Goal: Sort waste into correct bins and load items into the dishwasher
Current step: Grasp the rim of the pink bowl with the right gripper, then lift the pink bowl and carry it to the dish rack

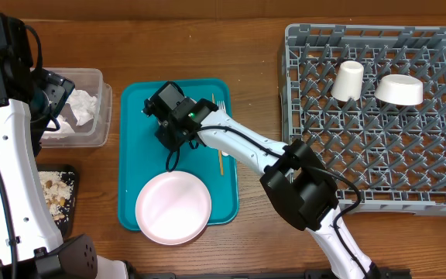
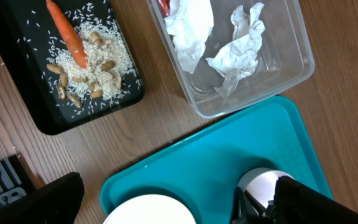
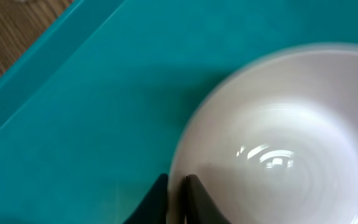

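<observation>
Presently the right end effector [image 3: 176,186] is down over the teal serving tray [image 1: 134,155]. Its fingers are drawn together and clamped on the rim of a small white bowl [image 3: 278,143], one finger inside the rim and one outside on the tray side. The right wrist view is blurred. From overhead the small white bowl sits in the tray's upper-left part, mostly hidden beneath the end effector. A pale-pink plate [image 1: 173,208] lies flat at the tray's lower end. A thin wooden stick [image 1: 221,160] and a white plastic fork [image 1: 219,103] lie along the tray's right edge, just beside the right arm. The left end effector [image 2: 179,180] has its fingers spread wide apart, hovering above the plastic tub left of the tray with the bins in its view. A clear plastic tub [image 1: 105,108] stands on the counter [image 1: 254,46] just left of the tray; it holds crumpled white napkins [image 2: 238,46], with a corner of a red-and-white wrapper [image 2: 163,5] at its edge. A black tray [image 2: 36,112] sits on the counter beside the tub, with a carrot piece [image 2: 67,34] lying across rice [image 2: 120,53] and nuts [image 2: 107,65]. A grey dish rack [image 1: 378,155] takes up the counter's right side. A white cup [image 1: 348,80] and a second bowl [image 1: 399,90] sit among its pegs in the upper part, near each other but apart.
</observation>
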Controlling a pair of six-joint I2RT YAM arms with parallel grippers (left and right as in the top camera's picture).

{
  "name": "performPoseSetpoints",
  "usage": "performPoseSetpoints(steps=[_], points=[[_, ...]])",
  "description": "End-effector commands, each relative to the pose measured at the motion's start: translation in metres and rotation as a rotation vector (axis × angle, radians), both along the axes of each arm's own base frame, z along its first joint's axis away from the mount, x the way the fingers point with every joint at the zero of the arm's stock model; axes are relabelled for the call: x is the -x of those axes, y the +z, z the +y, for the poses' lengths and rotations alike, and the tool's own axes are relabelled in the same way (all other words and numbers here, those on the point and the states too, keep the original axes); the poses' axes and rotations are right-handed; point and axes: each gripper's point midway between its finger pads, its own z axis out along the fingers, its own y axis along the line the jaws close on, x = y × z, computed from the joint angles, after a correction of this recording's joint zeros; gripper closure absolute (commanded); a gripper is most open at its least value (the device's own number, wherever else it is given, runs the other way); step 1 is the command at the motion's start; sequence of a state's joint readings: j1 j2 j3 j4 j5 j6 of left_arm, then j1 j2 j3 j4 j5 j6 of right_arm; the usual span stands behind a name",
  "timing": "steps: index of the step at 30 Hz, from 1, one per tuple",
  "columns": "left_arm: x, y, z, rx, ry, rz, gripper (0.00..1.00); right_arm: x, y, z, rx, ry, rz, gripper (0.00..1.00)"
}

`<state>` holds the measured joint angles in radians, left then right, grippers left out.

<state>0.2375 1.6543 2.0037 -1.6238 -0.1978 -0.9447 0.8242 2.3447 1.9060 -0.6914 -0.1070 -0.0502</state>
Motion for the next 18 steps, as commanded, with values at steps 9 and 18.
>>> performPoseSetpoints(steps=[9, 18], points=[[-0.001, 0.000, 0.002, 0.001, 0.024, -0.007, 0.00, -0.033, 0.109, -0.001, -0.111, -0.151, -0.016, 0.96], [-0.001, 0.000, 0.002, 0.001, 0.024, -0.007, 0.00, -0.061, 0.276, -0.131, -0.357, -0.419, 0.013, 0.96]])
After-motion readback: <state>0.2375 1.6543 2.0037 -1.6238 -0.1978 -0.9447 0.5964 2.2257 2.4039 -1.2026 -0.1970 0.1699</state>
